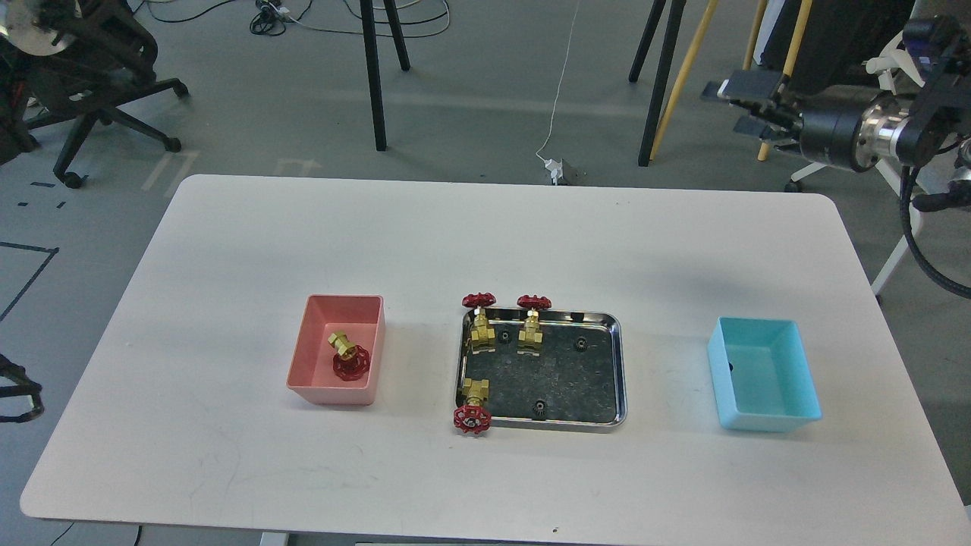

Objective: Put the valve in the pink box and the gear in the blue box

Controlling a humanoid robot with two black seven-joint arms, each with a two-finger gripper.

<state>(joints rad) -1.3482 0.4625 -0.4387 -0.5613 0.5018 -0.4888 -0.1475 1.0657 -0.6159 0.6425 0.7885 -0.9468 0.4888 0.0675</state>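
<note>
One valve [347, 356] lies in the pink box [318, 393] at the left. Three more valves [478, 322] [531, 324] [472, 408] sit in the steel tray. Black gears [581, 345] [538, 408] [505, 334] lie on the tray floor. A small dark gear [730, 368] lies against the left wall inside the blue box [766, 421]. My right gripper [742, 105] is open and empty, raised high beyond the table's far right corner. My left arm's wrist [34, 30] shows at the top left; its fingers merge with the dark chair.
The steel tray [620, 379] stands mid-table between the two boxes. Beyond the white table [485, 235] are black and yellow stand legs, a cable and plug, and office chairs. Another part of my left arm [15, 390] shows at the left edge.
</note>
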